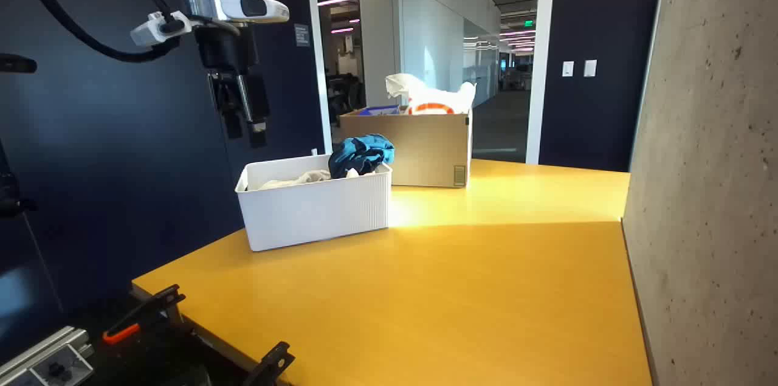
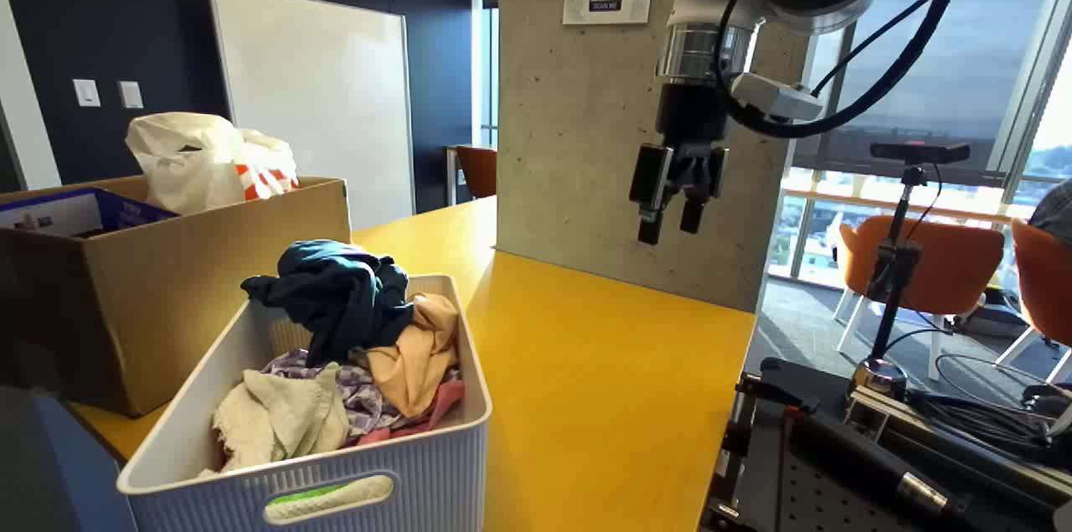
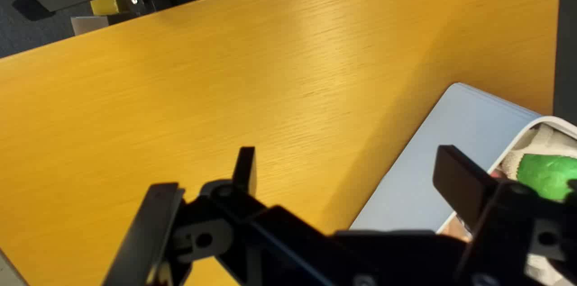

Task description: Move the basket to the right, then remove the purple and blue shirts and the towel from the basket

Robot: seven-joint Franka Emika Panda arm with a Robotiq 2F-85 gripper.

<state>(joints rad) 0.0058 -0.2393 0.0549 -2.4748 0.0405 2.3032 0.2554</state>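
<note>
The white basket (image 1: pixel 316 216) stands on the table, full of cloth; it also shows in an exterior view (image 2: pixel 435 473) and in the wrist view (image 3: pixel 432 160). A dark blue shirt (image 2: pixel 339 297) is bunched on top and rises above the rim (image 1: pixel 361 155). A purple patterned cloth (image 2: pixel 368 398) lies partly hidden under it. A cream cloth (image 2: pixel 285 415), perhaps the towel, lies at one end. My gripper (image 2: pixel 670 226) is open and empty, well above the table and apart from the basket. In the wrist view (image 3: pixel 349 171) its right finger overlaps the basket's side.
A cardboard box (image 1: pixel 407 149) with a white plastic bag (image 2: pixel 197 163) stands close beside the basket. Peach (image 2: pixel 423 356) and red cloth (image 2: pixel 419 427) also lie in the basket. A concrete pillar (image 1: pixel 699 161) borders the yellow table (image 1: pixel 456 289). Clamps (image 1: pixel 267 368) sit at its edge.
</note>
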